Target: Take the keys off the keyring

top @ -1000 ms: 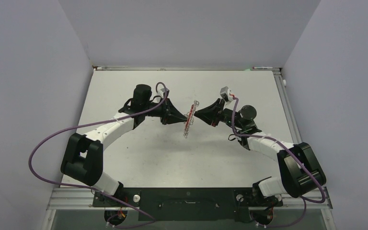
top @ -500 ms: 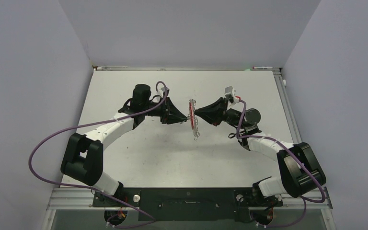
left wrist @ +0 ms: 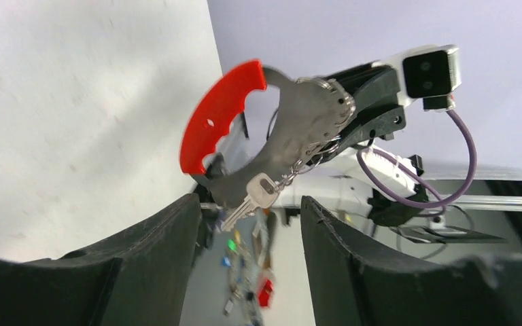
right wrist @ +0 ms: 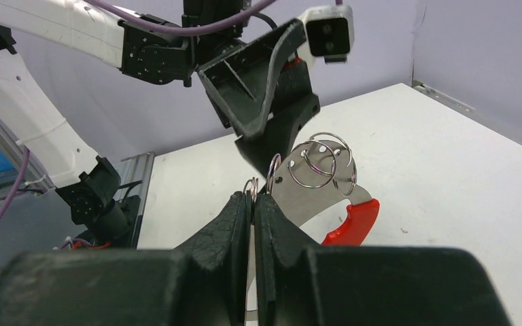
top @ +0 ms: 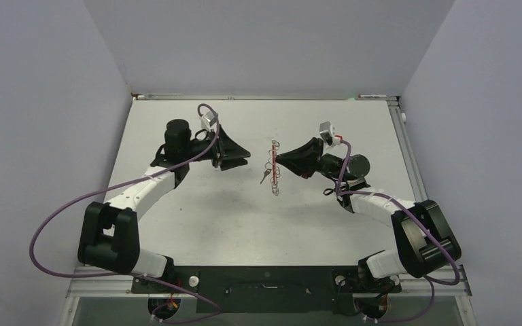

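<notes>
we judge the task barely begun. the keyring [top: 273,165] hangs in the air over the middle of the table [top: 197,217], and the right gripper [top: 280,161] is pinched together on the thin metal at its right side. in the right wrist view its fingers [right wrist: 234,217] are pressed flat on a ring, with more loose rings and the red piece [right wrist: 352,221] just beyond them. in the left wrist view one of the keys [left wrist: 253,197] dangles from the lower end of the keyring. we see no key lying free on the table, so every key is left to take off, as far as we can tell.

a second ago the left gripper [top: 245,153] met the keyring from the left, tip to tip with the right one. now it has pulled back to the left and a little farther away. its fingers are apart and hold nothing. the keyring has swung from a slant to nearly straight and hangs from the right gripper alone.
</notes>
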Motion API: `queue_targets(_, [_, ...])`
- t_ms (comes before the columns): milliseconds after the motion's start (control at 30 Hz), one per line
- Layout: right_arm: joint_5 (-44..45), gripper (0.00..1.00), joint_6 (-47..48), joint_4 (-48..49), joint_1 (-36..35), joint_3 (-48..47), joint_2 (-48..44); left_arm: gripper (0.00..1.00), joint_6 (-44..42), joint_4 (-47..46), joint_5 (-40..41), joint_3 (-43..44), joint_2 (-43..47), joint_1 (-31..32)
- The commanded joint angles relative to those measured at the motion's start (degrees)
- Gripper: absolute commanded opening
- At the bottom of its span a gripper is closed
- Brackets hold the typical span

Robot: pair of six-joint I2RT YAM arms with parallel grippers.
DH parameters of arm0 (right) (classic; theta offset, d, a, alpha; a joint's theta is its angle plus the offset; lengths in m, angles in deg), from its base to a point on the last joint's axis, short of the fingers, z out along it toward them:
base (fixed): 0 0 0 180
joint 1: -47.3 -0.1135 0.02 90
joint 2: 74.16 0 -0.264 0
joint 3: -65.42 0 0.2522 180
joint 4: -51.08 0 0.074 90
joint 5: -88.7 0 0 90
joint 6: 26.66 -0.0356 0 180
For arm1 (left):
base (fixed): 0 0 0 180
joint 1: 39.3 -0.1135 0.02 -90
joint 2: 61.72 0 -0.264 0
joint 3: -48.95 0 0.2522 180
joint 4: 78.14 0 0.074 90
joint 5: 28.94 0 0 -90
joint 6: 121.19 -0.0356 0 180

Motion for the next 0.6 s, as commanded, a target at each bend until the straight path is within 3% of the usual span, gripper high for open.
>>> queue_targets(0, [1.34, 0.05, -3.14, 7.82, -0.02, -0.21, 0.37, 0.53, -8.60, -12.60, 0.51, -0.27, 5.18, -5.26])
queue_targets(233, [3.05, 0.05, -7.44, 10.97, -0.38, -0.12, 1.91, 0.44, -23.62, -13.23, -2.44, 2.41, 7.61, -4.24])
queue_targets(400, [3.61, 0.05, -9.78, 12.30, -0.45, 0.06, 2.37, 0.34, -22.72, -24.89, -4.17, -1.77, 7.57, -1.29])
queue_targets(567, [4.03, 0.05, -11.37, 12.94, -0.54, -0.08, 2.55, 0.31, -19.68, -34.56, -4.32, -3.97, 5.83, 1.54])
